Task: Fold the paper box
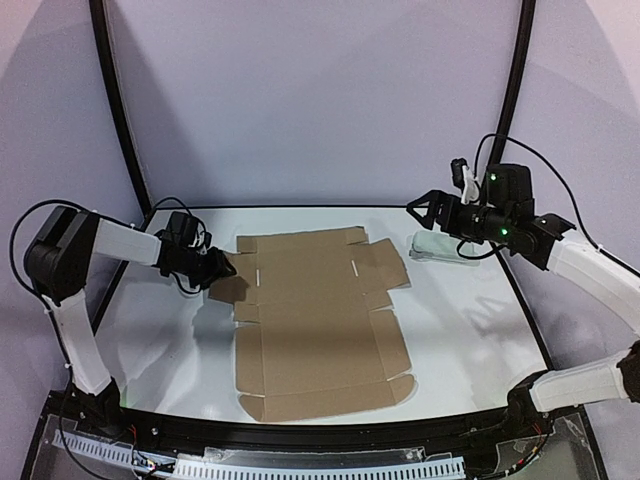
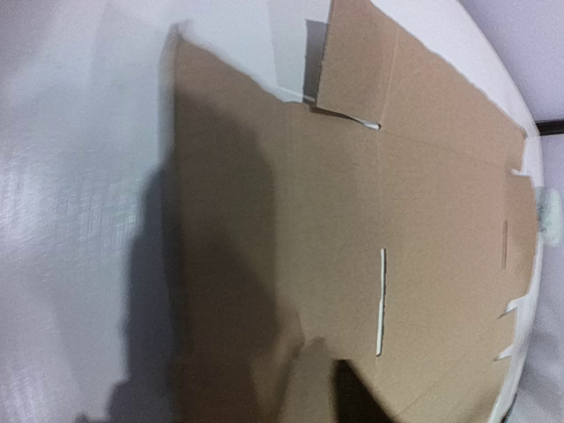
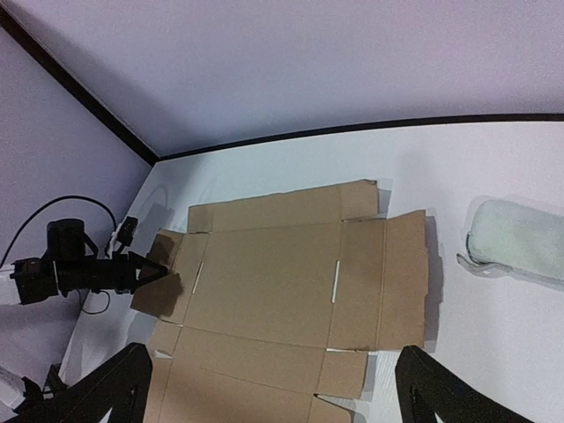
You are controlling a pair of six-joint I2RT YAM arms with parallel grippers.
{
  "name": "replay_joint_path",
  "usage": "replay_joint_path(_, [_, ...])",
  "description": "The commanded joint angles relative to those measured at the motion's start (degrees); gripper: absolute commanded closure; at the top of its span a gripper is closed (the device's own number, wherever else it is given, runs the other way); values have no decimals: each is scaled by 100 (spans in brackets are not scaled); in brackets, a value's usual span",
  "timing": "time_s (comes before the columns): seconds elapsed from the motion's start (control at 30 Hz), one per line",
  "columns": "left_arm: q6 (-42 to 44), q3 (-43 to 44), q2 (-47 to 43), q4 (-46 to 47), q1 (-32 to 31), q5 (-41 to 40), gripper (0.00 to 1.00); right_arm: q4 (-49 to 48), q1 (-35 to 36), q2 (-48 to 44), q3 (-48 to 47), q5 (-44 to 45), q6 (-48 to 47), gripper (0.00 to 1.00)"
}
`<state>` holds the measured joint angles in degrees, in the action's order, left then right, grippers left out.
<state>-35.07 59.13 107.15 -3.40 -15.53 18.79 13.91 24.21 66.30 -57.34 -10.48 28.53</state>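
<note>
The paper box (image 1: 320, 320) lies as a flat brown cardboard sheet in the middle of the white table; it also shows in the right wrist view (image 3: 273, 282) and the left wrist view (image 2: 423, 220). My left gripper (image 1: 220, 270) is at the sheet's left side flap (image 1: 230, 288) and looks shut on its edge. One dark fingertip (image 2: 354, 398) lies on top of the cardboard; the other is hidden under it. That flap is in shadow and slightly raised. My right gripper (image 1: 428, 208) hovers high over the back right, open and empty, its fingers (image 3: 115, 388) wide apart.
A small pale translucent object (image 1: 440, 245) lies on the table just right of the sheet's right flap, under my right arm; it shows in the right wrist view (image 3: 520, 242). A black frame rims the table (image 1: 150, 330). Purple walls stand behind.
</note>
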Motion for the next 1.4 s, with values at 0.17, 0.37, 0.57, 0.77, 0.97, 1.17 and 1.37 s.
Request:
replay_joint_path(0.17, [252,82,21,1122,15,1378,99,-376,5,-372,191,-190,-257,2])
replay_joint_path(0.37, [857,-74,-505,1768,19,2684,99,989,3,-27,-861,-1103,-2561,2])
replay_joint_path(0.57, [1650,-168,-1275,1670,4,3647,99,2874,7,785,-2340,-2180,-4726,2])
replay_joint_path(0.77, [2006,-433,-2031,1500,6,3742,99,3825,5,1823,-3647,-2339,-5692,2])
replay_joint_path(0.97, [2315,-655,-2432,1436,4,3888,99,4905,4,3321,-5460,-2554,-6353,2])
replay_joint_path(1.17, [2361,-707,-2623,1443,-2,3879,99,5957,41,4597,-6834,-3150,-7004,4])
replay_joint_path(1.37, [2500,-700,-2698,1306,-3,3809,99,6306,183,5465,-7484,-3104,-7050,14])
